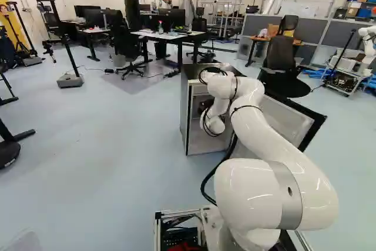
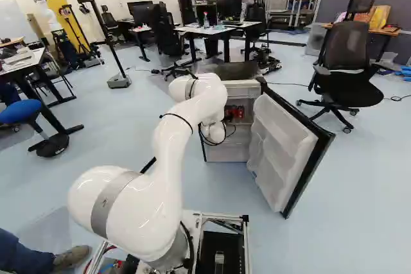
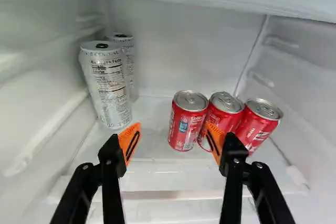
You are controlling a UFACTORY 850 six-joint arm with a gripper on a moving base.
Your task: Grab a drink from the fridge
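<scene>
The fingers (image 3: 129, 141) are standing wide open, with nothing gripped between them. The nearest of three red cans (image 3: 187, 120) is upright ahead of the gap; one orange pad covers part of the middle can (image 3: 224, 113), and whether they touch, I cannot tell. The third red can (image 3: 259, 123) is just beside it, near the side wall. Two pale cans (image 3: 108, 85) stand one behind the other, near the opposite wall. All five are on a white shelf (image 3: 157, 174) inside the fridge (image 1: 202, 143). The fridge door (image 2: 281, 134) is open, and the white arm (image 1: 276, 145) reaches in. The fridge stands on a pale blue floor (image 2: 128, 139). Behind it there are an office chair (image 2: 347, 49) and a table (image 2: 207, 30) with monitors (image 2: 228, 6).
</scene>
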